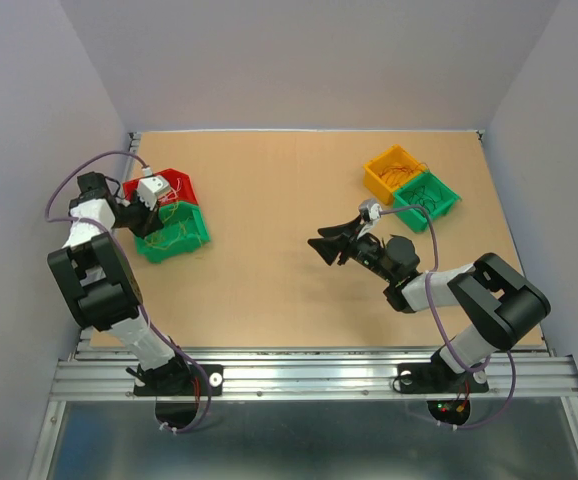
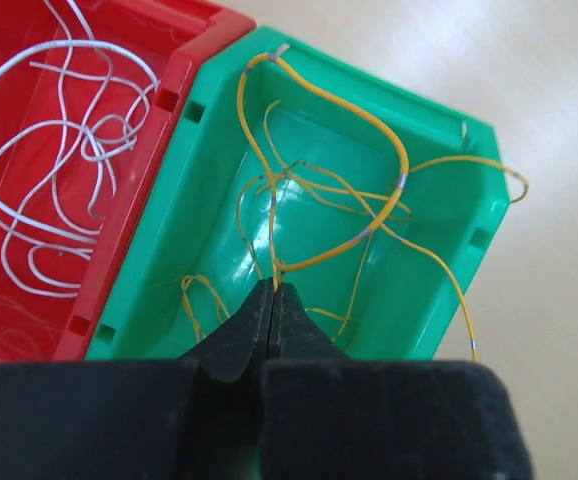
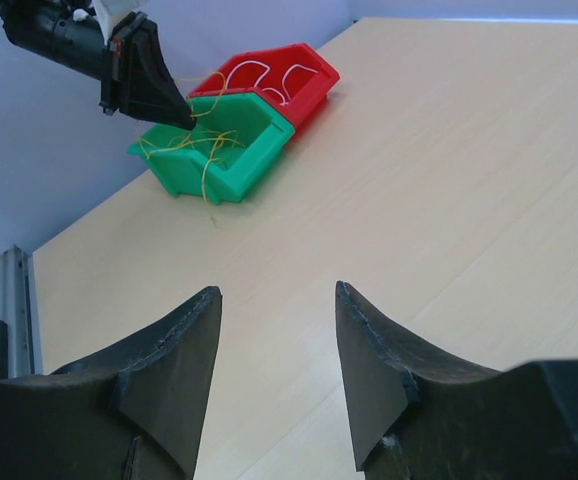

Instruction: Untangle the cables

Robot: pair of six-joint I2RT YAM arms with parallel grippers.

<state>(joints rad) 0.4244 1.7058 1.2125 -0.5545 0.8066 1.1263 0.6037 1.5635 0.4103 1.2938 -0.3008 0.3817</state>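
**Left pincer** (image 2: 272, 292): pressed together, tips low over the green bin (image 2: 374, 92), lower middle of the left wrist view. One strand of the yellow cables (image 2: 402, 165) runs straight down into the tips. It looks pinched there, though the contact point is very small in frame.

**Yellow cables:** loose loops inside the green bin. A thicker loop arches up to the upper rim. One thin end trails over the right wall, above the surface (image 2: 559, 330). Several strands cross at mid-bin, and that is the tangle.

**White cables** (image 2: 59, 190): coiled in the red bin (image 2: 184, 62) at upper left, which sits flush against the green bin. They stay apart from the yellow ones.

**Right pincer** (image 3: 277, 292): spread, nothing between its fingers, hanging over bare surface well apart from those bins.

**Handling, as a judgement:**
- The cables look near weightless, limp and hair-thin.
- They will likely slide out of a slack pinch and drag neighbouring strands along when lifted.
- The bin looks light enough to shift if a loop snags on its rim.

**Where to hold:** a single strand clear of the crossing, or the free end hanging over the right wall. Draw it up slowly so the loops fall open rather than cinch.
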